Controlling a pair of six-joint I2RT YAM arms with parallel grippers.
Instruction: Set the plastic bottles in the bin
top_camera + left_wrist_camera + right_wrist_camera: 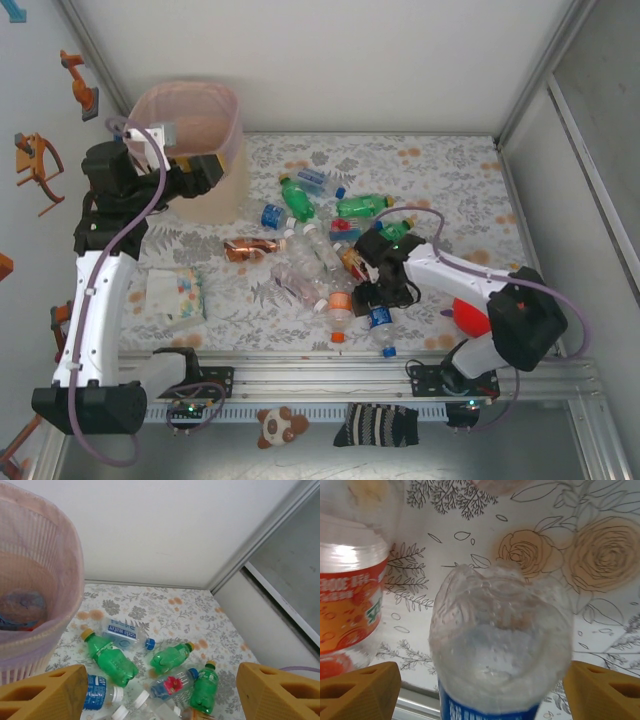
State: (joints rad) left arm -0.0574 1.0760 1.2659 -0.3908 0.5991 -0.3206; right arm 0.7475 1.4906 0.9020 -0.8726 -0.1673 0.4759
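The pale pink bin [185,120] stands at the far left; in the left wrist view the bin [40,580] has a bluish item at its bottom. My left gripper [203,168] hovers at the bin's near rim, open and empty [160,690]. Several plastic bottles lie mid-table: green ones [297,198] [112,660], a copper one [250,248], an orange-labelled one [340,300]. My right gripper [375,292] is low over a clear blue-labelled bottle [380,318]. That bottle [500,650] lies between the open fingers [360,690], with a gap on the left side.
A white box with coloured dots [175,297] lies near the left arm. A red plush toy [470,318] sits by the right arm's base. The metal rail [350,365] runs along the near edge. Walls close the back and right sides.
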